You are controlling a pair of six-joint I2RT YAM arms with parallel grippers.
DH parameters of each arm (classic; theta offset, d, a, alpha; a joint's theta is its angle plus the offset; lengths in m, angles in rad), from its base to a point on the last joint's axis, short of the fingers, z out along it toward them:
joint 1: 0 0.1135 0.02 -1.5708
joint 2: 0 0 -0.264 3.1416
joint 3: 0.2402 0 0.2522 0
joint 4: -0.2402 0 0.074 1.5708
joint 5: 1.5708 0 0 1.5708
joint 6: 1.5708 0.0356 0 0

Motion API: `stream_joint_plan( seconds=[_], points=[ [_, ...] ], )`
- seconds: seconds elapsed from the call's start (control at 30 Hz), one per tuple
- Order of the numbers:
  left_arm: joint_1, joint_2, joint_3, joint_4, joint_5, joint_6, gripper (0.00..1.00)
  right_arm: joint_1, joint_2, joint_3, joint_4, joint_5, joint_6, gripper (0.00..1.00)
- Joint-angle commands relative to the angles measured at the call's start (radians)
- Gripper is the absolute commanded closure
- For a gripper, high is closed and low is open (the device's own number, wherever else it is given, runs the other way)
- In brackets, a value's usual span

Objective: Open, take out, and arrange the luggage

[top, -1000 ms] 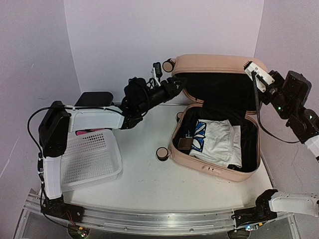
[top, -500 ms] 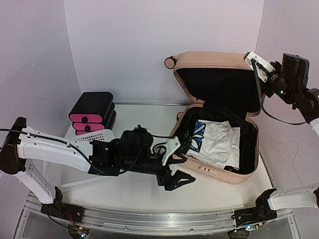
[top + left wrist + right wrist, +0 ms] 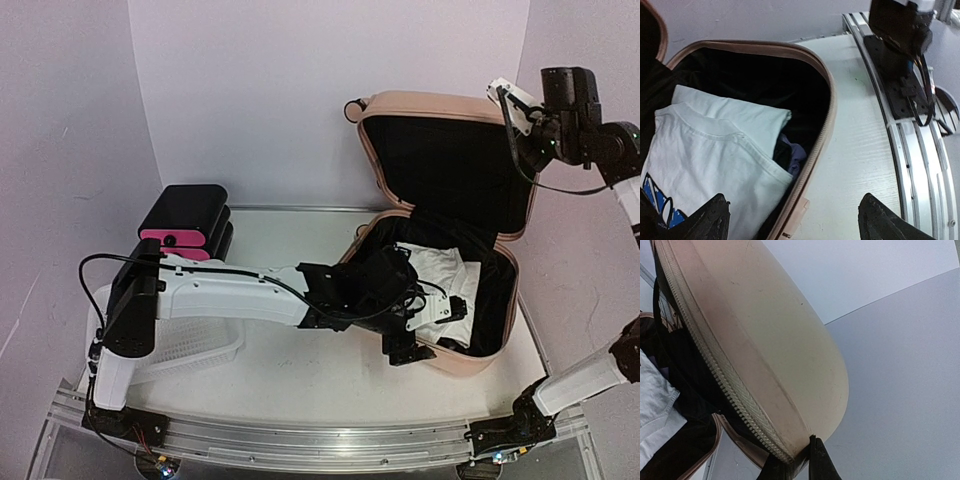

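The peach-pink luggage (image 3: 455, 358) lies open at the right of the table, its black-lined lid (image 3: 430, 105) raised almost upright. My right gripper (image 3: 515, 108) is shut on the lid's upper right rim; in the right wrist view its fingers (image 3: 799, 460) pinch the lid's edge (image 3: 765, 340). My left gripper (image 3: 425, 325) is open and empty, straddling the front rim of the base (image 3: 825, 125). Inside lie a folded white T-shirt (image 3: 705, 160) with a blue print and a dark blue garment (image 3: 792, 152). The shirt also shows in the top view (image 3: 445, 275).
A black-and-pink drawer box (image 3: 185, 225) stands at the back left. A white mesh basket (image 3: 190, 350) sits at the front left, partly under my left arm. A metal rail (image 3: 300, 440) runs along the near edge. The right arm's base (image 3: 900, 30) is at the front right.
My right gripper has lifted the lid higher, to near upright. My left arm has swung from the back left of the suitcase round to its front rim, jaws open.
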Motion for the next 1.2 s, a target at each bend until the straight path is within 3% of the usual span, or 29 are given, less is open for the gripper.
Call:
stream_joint_plan(
  seconds=[0.0, 0.1, 0.33, 0.57, 0.83, 1.17],
  points=[
    [-0.005, 0.028, 0.056, -0.124, 0.085, 0.132, 0.11, 0.027, 0.074, 0.111, -0.058, 0.097, 0.097, 1.0],
    [0.005, 0.041, 0.028, -0.15, 0.036, 0.145, 0.17, 0.027, 0.1, 0.134, -0.054, 0.175, 0.091, 1.0],
    [0.079, -0.036, -0.161, -0.12, -0.155, 0.097, 0.54, 0.024, 0.156, 0.21, -0.049, 0.345, 0.077, 1.0],
    [0.201, -0.154, -0.369, -0.083, -0.189, 0.084, 0.72, 0.005, 0.201, 0.25, -0.047, 0.428, 0.051, 1.0],
    [0.365, -0.191, -0.443, -0.085, -0.239, 0.057, 0.79, -0.094, 0.214, 0.186, -0.047, 0.47, 0.099, 1.0],
    [0.446, -0.093, -0.238, -0.099, -0.287, 0.101, 0.77, -0.195, 0.143, 0.065, -0.048, 0.577, 0.135, 1.0]
  ],
)
